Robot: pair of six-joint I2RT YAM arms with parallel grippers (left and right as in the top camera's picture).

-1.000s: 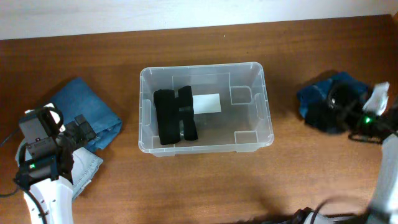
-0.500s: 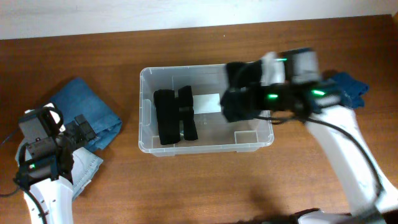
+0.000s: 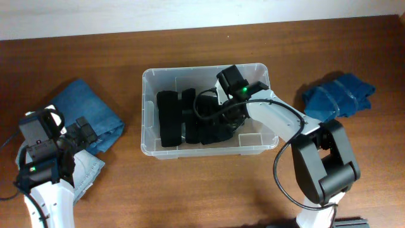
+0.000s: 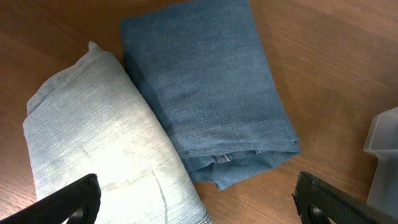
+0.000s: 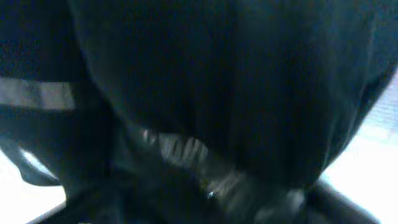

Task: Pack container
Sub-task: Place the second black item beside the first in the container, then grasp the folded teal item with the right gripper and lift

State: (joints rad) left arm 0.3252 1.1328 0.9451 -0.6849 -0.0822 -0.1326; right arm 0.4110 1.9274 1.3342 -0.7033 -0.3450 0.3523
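The clear container (image 3: 273, 126) stands mid-table with black folded garments (image 3: 171, 120) upright along its left side. My right gripper (image 3: 221, 119) reaches down inside it, pressed against another black garment (image 3: 212, 132) beside those. In the right wrist view black cloth (image 5: 205, 81) fills the frame, blurred, and the fingers cannot be made out. My left gripper (image 4: 199, 205) hangs wide open over a folded light denim piece (image 4: 99, 143) and a folded blue denim piece (image 4: 211, 93), with nothing held.
A crumpled dark blue cloth (image 3: 335, 95) lies to the right of the container. The denim pieces (image 3: 82, 107) lie at the left, near my left gripper (image 3: 82, 133). A corner of the container (image 4: 382, 155) shows at the left wrist view's right edge.
My right arm swung from the dark cloth pile at the far right over to the container, carrying a black garment, and now sits low inside it. The left arm has not moved.
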